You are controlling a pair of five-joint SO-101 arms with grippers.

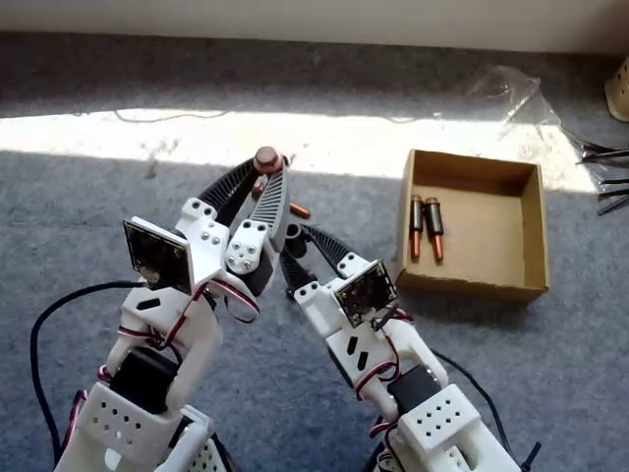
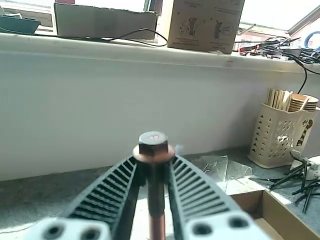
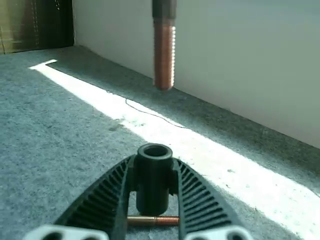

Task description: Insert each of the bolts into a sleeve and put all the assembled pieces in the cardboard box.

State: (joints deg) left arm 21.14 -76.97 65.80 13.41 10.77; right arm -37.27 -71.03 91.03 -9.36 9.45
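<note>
Ignore for now the cardboard box (image 1: 472, 285) holding two assembled pieces (image 1: 425, 228). With right jaws pinching the sleeve (image 3: 154, 172) upright, bore up, centre the bolt (image 2: 154, 150), pinched below its head by left jaws, above that bore, then lower straight

A bolt (image 1: 266, 157) stands upright, clamped in the left gripper (image 1: 263, 175), above and just behind the sleeve (image 1: 293, 238), which stands upright in the right gripper (image 1: 295, 242). A loose bolt (image 1: 299, 210) lies on the carpet (image 1: 98, 206) between them. To the right sits the cardboard box (image 1: 472, 285), with two assembled pieces (image 1: 425, 226) side by side in its left part.
</note>
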